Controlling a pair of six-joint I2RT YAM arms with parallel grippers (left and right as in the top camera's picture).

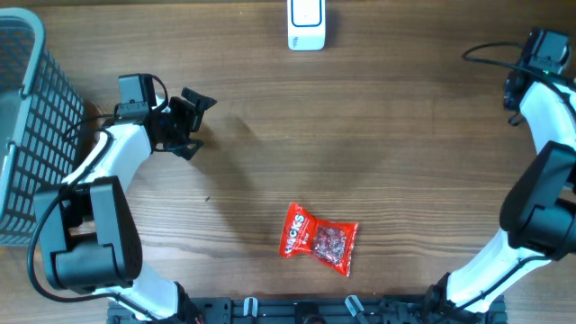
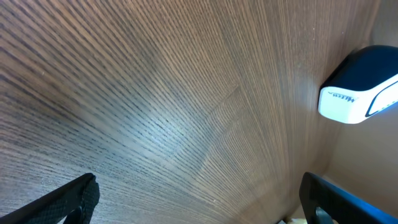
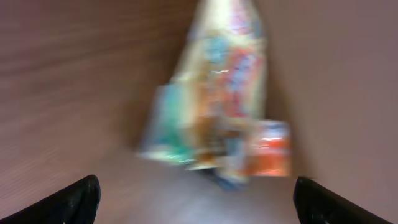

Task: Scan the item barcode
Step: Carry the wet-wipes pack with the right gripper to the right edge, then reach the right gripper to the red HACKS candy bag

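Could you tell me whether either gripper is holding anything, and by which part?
Nothing is held: left gripper and right gripper both have open, empty jaws; the red packet lies free.

Open desk (image 1: pixel 405 135) is left through the middle; obstruction is offered by the snack packet (image 1: pixel 318 241), the far-edge scanner (image 1: pixel 307 24) and the left-side basket (image 1: pixel 22 135).

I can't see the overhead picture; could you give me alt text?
A red snack packet lies near the front of a wooden table, with a white scanner at the far edge. The left arm's end effector hangs open over bare wood near a grey basket; the right arm stands at the opposite side.
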